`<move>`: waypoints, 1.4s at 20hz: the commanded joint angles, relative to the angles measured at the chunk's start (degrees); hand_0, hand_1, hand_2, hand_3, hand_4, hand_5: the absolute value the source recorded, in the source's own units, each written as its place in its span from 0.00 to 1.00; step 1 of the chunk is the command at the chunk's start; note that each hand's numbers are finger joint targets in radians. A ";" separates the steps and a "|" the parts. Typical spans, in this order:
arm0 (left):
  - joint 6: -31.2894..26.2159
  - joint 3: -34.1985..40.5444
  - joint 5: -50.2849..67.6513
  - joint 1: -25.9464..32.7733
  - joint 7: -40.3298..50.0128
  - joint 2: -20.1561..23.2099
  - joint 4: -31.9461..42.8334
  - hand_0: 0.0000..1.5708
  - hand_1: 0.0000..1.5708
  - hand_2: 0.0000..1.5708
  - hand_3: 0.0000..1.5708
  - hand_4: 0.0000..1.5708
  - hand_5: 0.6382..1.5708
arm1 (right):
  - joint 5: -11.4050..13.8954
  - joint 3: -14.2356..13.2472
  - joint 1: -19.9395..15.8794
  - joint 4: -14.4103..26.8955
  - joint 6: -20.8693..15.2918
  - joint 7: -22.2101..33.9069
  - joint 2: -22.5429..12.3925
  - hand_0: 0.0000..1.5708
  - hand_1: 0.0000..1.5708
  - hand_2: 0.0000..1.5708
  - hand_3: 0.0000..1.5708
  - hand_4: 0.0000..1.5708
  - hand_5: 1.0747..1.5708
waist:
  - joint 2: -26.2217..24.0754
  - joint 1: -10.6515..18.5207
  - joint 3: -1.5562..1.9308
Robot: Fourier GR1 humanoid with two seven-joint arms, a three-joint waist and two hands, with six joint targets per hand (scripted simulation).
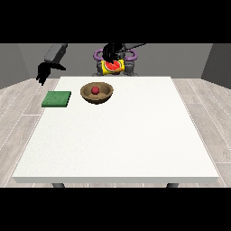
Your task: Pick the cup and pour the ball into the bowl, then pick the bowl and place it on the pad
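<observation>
— While you hold like that, tell me: where is the ball?

— My answer is short: the red ball [95, 90] lies inside the brown wooden bowl [84, 93], about at its middle. The bowl stands upright on the white table [117, 135], near the far edge and somewhat toward the far left corner.

— And the cup?

— I have it in my hand at the view's right [110, 53], which shows close to the view's middle, because that arm reaches across in front of my chest. The fingers are curled over the yellow and red cup [113, 66] from above and grip it. The cup is lifted off the table, behind the far edge, higher than the bowl and a little to the right of it. How far it is tilted I cannot tell.

— Where is the pad?

— The green pad [57, 99] lies flat near the left edge, close to the far left corner. It is just beside the bowl, on the bowl's left, and the two are not touching.

— Your other hand?

— My hand at the view's left [43, 72] hangs outside the far left corner, off the table, and touches nothing. Whether it is spread or closed I cannot tell.
</observation>
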 commanded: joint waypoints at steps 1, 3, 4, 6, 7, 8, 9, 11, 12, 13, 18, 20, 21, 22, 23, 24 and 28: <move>7.64 9.40 7.96 4.22 0.36 1.90 -5.86 0.09 0.09 1.00 1.00 0.64 0.97 | -0.38 -0.73 2.36 0.66 -1.93 -0.69 1.37 0.00 0.00 0.00 0.00 0.29 0.97 | -0.13 4.35 -0.13; 11.64 14.91 12.90 5.99 -2.42 5.52 -7.23 0.26 0.26 1.00 1.00 0.64 0.99 | -1.38 -1.22 1.48 0.08 -1.58 0.97 1.18 0.00 0.00 0.00 0.00 0.29 0.97 | -0.08 5.94 -0.22; 12.17 16.65 16.02 6.98 -4.10 5.27 -8.06 0.26 0.26 1.00 1.00 0.64 1.00 | -0.82 -0.58 0.97 -0.34 -3.32 0.88 2.81 0.00 0.00 0.00 0.00 0.29 0.97 | 0.20 7.32 -0.23; 14.09 19.90 20.90 10.17 -5.54 4.89 -8.70 0.24 0.24 1.00 1.00 0.55 1.00 | -1.16 -1.37 0.02 -0.69 -4.84 1.61 1.78 0.00 0.00 0.00 0.00 0.31 0.98 | 2.22 8.16 -0.19; 13.64 21.30 24.45 11.76 -8.45 5.54 -8.52 0.31 0.31 1.00 0.99 0.56 0.99 | -1.85 -2.08 -1.09 -1.29 -5.37 1.57 1.55 0.00 0.00 0.00 0.00 0.30 0.97 | 3.58 8.62 -0.19; 11.27 24.33 29.37 10.02 -10.32 5.21 -9.38 0.55 0.55 1.00 0.99 0.59 0.98 | -1.44 -1.57 -0.22 -1.29 -5.11 0.43 2.42 0.00 0.00 0.00 0.00 0.26 0.97 | 4.56 7.94 -0.15; 13.93 24.68 31.18 12.40 -11.55 3.46 -8.70 0.81 0.81 1.00 1.00 0.62 0.98 | -1.16 -0.99 -1.99 -2.39 -6.61 1.50 3.32 0.00 0.00 0.00 0.00 0.19 0.98 | 6.30 7.41 -0.25; 15.32 30.36 38.73 11.10 -13.05 1.32 -10.45 0.79 0.79 1.00 0.79 0.58 0.97 | -2.02 -1.32 -2.08 -2.81 -5.04 0.29 3.87 0.00 0.00 0.00 0.00 0.14 0.99 | 9.53 6.65 -0.29; 13.17 31.48 42.83 13.08 -16.10 1.99 -10.97 0.75 0.75 0.89 0.72 0.49 0.96 | -2.62 -1.72 -1.59 -2.40 -4.34 2.95 2.59 0.00 0.00 0.00 0.00 0.16 0.99 | 7.80 6.90 -0.28; 13.47 31.45 44.54 14.07 -16.82 -0.16 -10.61 0.75 0.75 0.79 0.68 0.51 0.95 | -3.13 -1.90 -3.72 -2.91 -5.64 2.97 3.98 0.00 0.00 0.00 0.00 0.17 0.99 | 9.51 7.69 -0.22; 12.39 40.06 58.08 13.00 -25.55 -0.59 -8.45 0.18 0.18 0.00 0.00 0.53 0.99 | -2.26 1.20 -5.08 -6.50 -4.83 3.73 7.31 0.00 0.00 0.00 0.00 0.25 1.00 | 14.36 2.97 -0.19; 14.05 38.94 64.65 17.12 -28.06 -0.62 -8.77 0.00 0.00 0.00 0.00 0.25 0.98 | -1.10 2.73 -4.26 -7.40 -5.86 1.70 10.03 0.00 0.00 0.00 0.00 0.27 0.99 | 14.66 1.62 -0.14; 12.05 40.39 66.04 16.99 -30.93 -0.63 -7.03 0.00 0.00 0.00 0.00 0.00 0.97 | -1.62 2.80 -6.30 -8.32 -6.52 3.94 10.13 0.00 0.00 0.00 0.00 0.24 0.99 | 15.53 1.64 -0.14; 12.22 37.98 66.36 20.26 -29.52 -0.64 -7.51 0.00 0.00 0.00 0.00 0.00 0.96 | 0.34 4.39 -1.80 -7.02 -7.71 1.20 12.78 0.00 0.00 0.00 0.00 0.21 0.98 | 12.46 0.96 -0.02; 12.66 38.14 67.56 20.14 -29.76 -0.65 -5.96 0.00 0.00 0.00 0.00 0.00 0.94 | 0.59 5.21 -3.57 -7.49 -7.88 4.20 12.25 0.00 0.00 0.00 0.00 0.19 0.96 | 11.45 -0.52 -0.01; 11.77 40.65 67.61 21.68 -32.88 -0.66 -3.23 0.00 0.00 0.00 0.00 0.00 0.94 | 0.60 6.46 -2.52 -9.29 -8.55 5.33 14.71 0.00 0.00 0.00 0.00 0.15 0.96 | 9.60 -1.62 -0.02; 8.94 43.55 69.36 20.35 -32.56 1.14 0.07 0.00 0.00 0.00 0.00 0.00 0.95 | 2.68 9.60 -0.74 -10.51 -12.60 7.31 18.70 0.00 0.00 0.00 0.00 0.00 0.95 | 5.98 -3.74 0.02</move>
